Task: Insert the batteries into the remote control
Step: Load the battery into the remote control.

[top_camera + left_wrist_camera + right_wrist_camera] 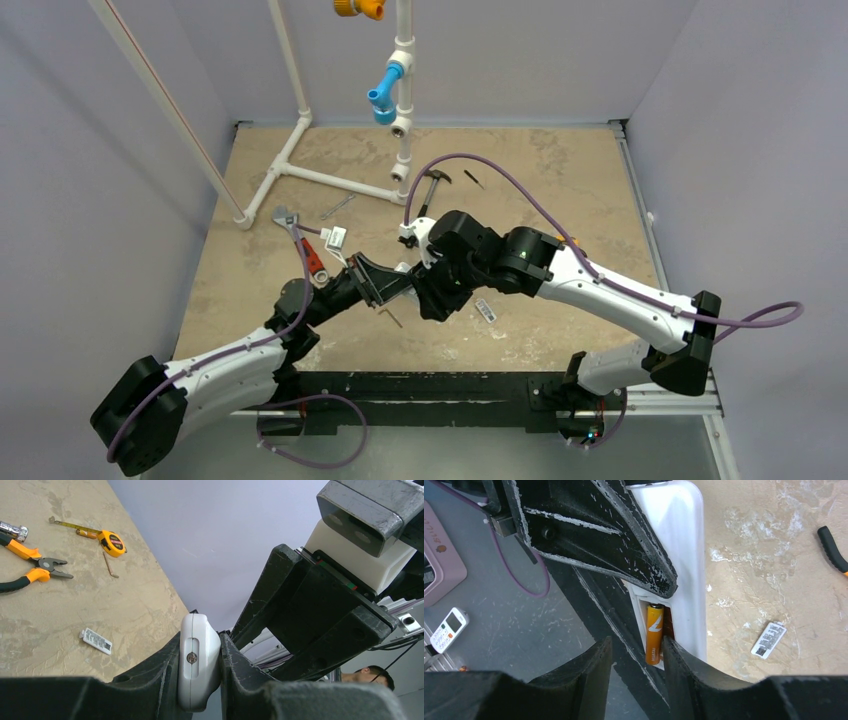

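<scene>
Right pincer [636, 646] is gaping partway around the lower end of an orange battery [654, 630].
Left pincer [199, 647] is clamping the white remote control [197, 627]; the battery is sitting in its recess [659, 611].

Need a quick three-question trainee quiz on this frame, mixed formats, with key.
1. Fill in: the orange-handled tool on the table is a pair of ____.
2. True or false: the left gripper is clamped on the remote control.
3. Where is the orange battery? A) on the table B) in the remote control's recess C) between the left gripper's fingers

Key: 1 pliers; 2 true; 3 B.
</scene>
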